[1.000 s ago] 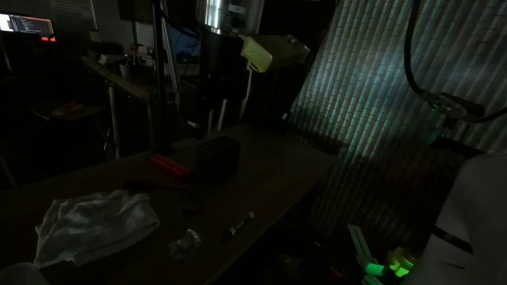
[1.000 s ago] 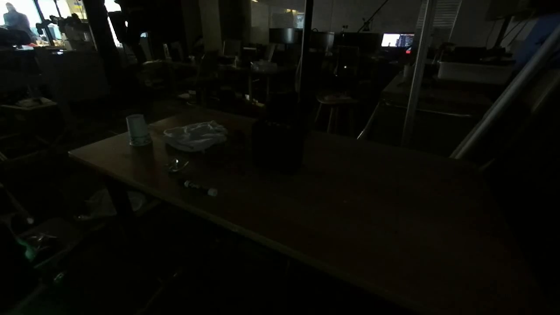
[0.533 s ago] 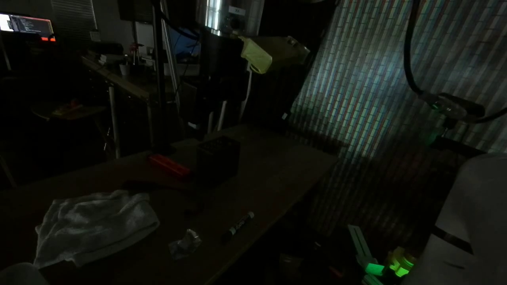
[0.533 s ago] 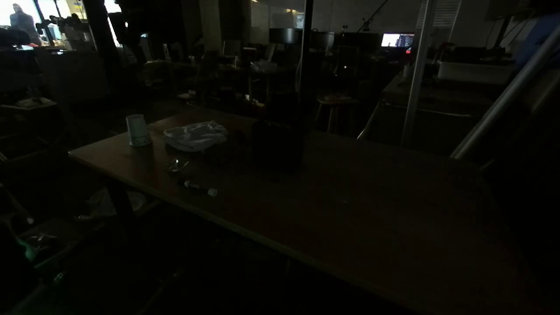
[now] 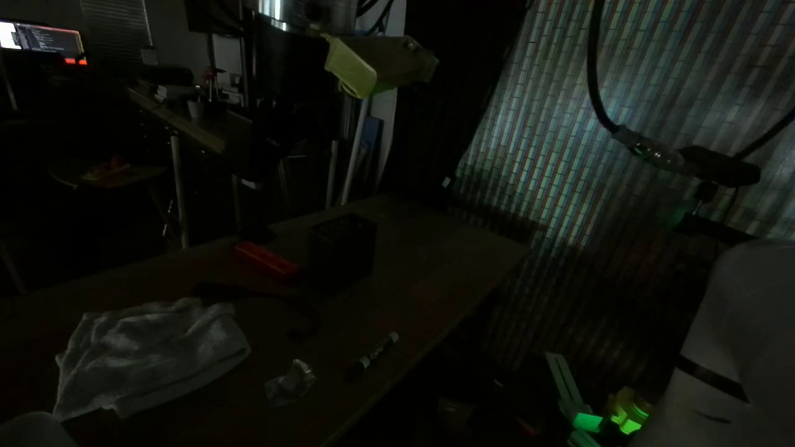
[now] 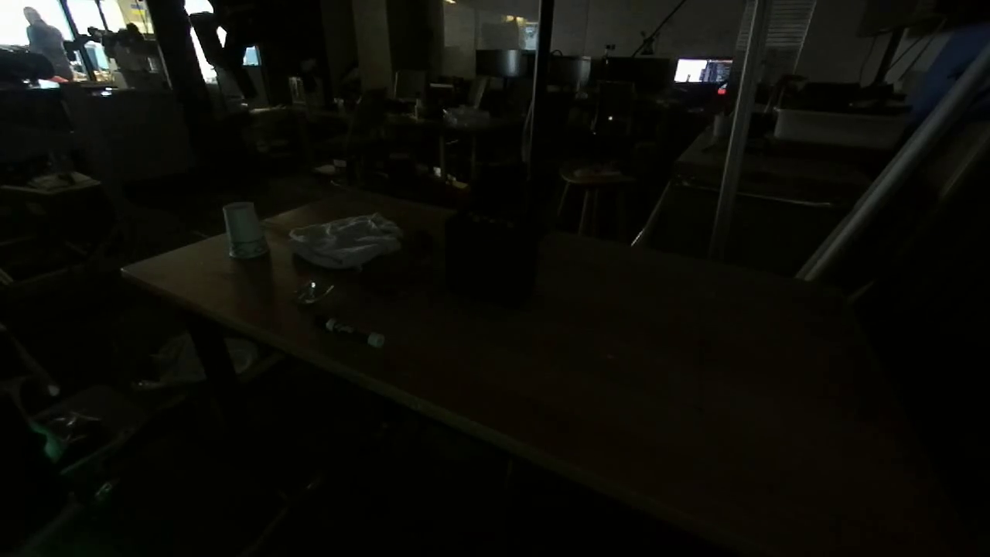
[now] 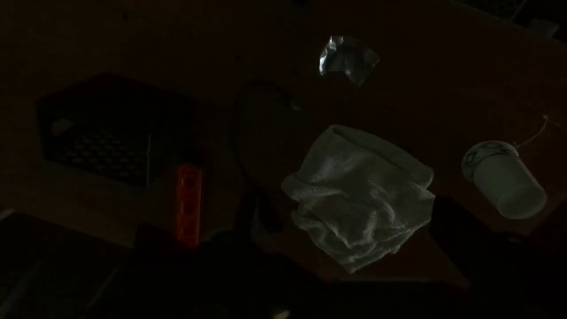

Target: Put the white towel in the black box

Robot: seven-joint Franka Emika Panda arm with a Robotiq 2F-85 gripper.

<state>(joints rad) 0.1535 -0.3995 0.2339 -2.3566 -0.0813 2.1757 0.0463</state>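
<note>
The one clear change over the last half second is in the silver-and-black robot arm (image 5: pixel 289 68): its yellow-green cover (image 5: pixel 382 65) sits further toward the end of the brown wooden table (image 5: pixel 444 254) where the crumpled white cloth towel (image 5: pixel 152 357) lies, and the thick black hanging cable (image 5: pixel 597 81) shifts the same way. The things on the tabletop look unmoved. The towel rests there in loose folds, apart from the black box with a lattice wall (image 5: pixel 341 256), so the transfer itself is all to come.

The gripper (image 7: pixel 343 206) is hard to make out in such gloom, but in the wrist view its dark fingers (image 7: pixel 458 232) appear spread wide, with nothing held between them, and the towel shows beyond.

For the task, the shift reads as an approach: the arm seems to be lining up above the towel, ahead of a descent and a pinch on a raised fold. The black corded handle (image 5: pixel 218 290) lies close by the cloth and could be snagged with it; the upturned pale cup (image 7: pixel 509 181) near it, on the side away from the box, could be knocked. Later, the red plastic bar (image 7: pixel 188 206) just beside the box may catch a trailing corner, and how the box opens is too dark to tell
</note>
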